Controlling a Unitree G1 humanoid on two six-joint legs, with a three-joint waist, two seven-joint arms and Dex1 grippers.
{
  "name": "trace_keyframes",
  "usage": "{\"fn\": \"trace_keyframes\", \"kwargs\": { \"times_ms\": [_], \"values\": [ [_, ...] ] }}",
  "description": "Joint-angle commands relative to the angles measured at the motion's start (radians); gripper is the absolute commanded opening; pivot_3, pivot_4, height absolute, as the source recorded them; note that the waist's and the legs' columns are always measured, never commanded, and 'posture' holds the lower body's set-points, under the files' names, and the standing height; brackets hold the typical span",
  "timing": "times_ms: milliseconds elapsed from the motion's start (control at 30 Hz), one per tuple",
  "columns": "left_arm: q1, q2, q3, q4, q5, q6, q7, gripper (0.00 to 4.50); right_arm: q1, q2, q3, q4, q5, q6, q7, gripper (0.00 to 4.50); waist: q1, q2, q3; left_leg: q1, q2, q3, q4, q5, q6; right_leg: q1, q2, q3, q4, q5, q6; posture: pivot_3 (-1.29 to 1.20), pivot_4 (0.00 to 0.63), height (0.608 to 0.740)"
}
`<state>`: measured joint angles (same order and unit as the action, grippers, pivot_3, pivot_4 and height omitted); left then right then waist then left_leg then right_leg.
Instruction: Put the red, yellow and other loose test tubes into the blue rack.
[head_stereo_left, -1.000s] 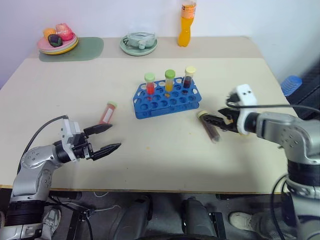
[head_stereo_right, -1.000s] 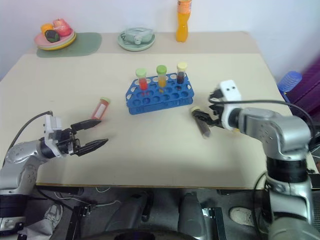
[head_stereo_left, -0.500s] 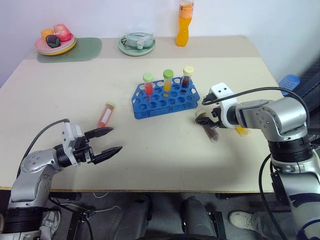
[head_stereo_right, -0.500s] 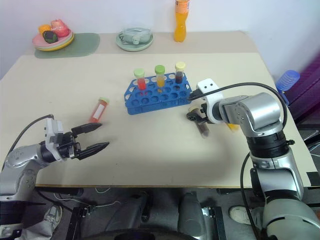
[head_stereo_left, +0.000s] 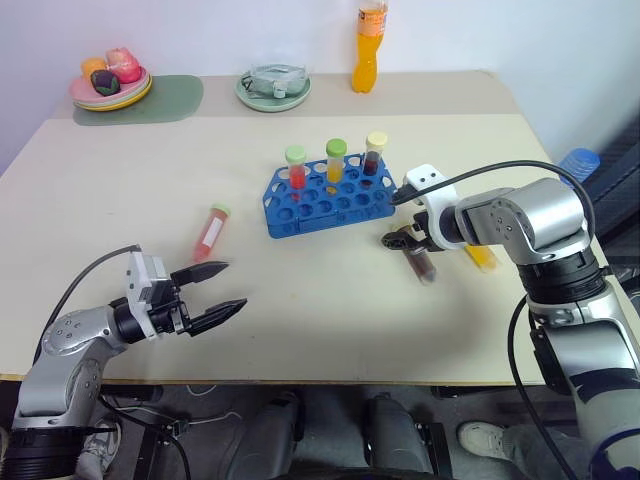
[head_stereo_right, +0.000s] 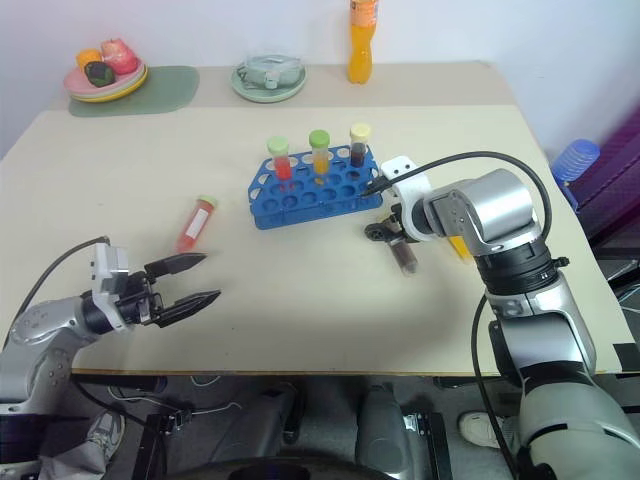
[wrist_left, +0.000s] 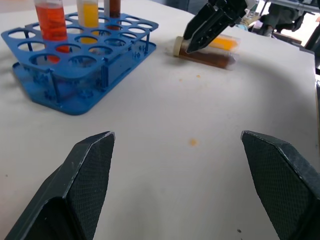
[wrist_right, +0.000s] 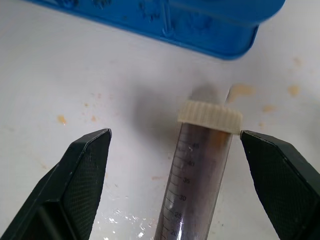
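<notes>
Orange tube (head_stereo_left: 481, 256) half-hidden behind right pincer (head_stereo_left: 403, 238) (spread).

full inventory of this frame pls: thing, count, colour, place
blue rack: 1, blue, table centre.
racked tubes: 3, red, yellow and dark fill, upright in the rack's back row.
red tube: 1, red fill with green cap, lying left of the rack.
brown tube: 1, dark brown with cream cap, lying right of the rack.
yellow tube: 1, orange-yellow, lying beside the brown tube, partly hidden.
orange bottle: 1, far edge.
fruit plate: 1, far left, on a green mat.
green dish: 1, far centre.
table: 1, beige.
left gripper: open, near left.
right gripper: open, over the brown tube's cap.
</notes>
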<state>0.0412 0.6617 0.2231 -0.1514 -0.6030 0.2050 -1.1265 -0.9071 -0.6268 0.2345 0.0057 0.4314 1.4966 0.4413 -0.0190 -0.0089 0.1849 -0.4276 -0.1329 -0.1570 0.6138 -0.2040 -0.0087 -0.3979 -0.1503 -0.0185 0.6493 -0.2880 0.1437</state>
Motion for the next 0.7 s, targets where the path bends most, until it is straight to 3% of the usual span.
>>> {"fn": "trace_keyframes", "kwargs": {
  "times_ms": [33, 700],
  "values": [
    [0.012, -0.008, 0.016, -0.042, -0.019, -0.004, 0.008, 4.14, -0.018, -0.015, -0.011, -0.014, -0.014, 0.001, 0.009, 4.24, 0.0, 0.0, 0.0, 0.0, 0.0, 0.0, 0.0, 0.0, 0.0, 0.0, 0.0, 0.0, 0.0, 0.0, 0.0, 0.0, 0.15, 0.74],
    [0.0, -0.024, -0.009, -0.028, -0.017, 0.011, -0.003, 4.14, -0.073, -0.073, 0.096, 0.105, -0.04, 0.023, 0.122, 4.24, -0.001, 0.0, 0.0, 0.0, 0.001, 0.008, 0.0, 0.0, 0.001, -0.003, 0.0, 0.006, 0.001, 0.001, 0.0, 0.0, 0.15, 0.74]
  ]
}}
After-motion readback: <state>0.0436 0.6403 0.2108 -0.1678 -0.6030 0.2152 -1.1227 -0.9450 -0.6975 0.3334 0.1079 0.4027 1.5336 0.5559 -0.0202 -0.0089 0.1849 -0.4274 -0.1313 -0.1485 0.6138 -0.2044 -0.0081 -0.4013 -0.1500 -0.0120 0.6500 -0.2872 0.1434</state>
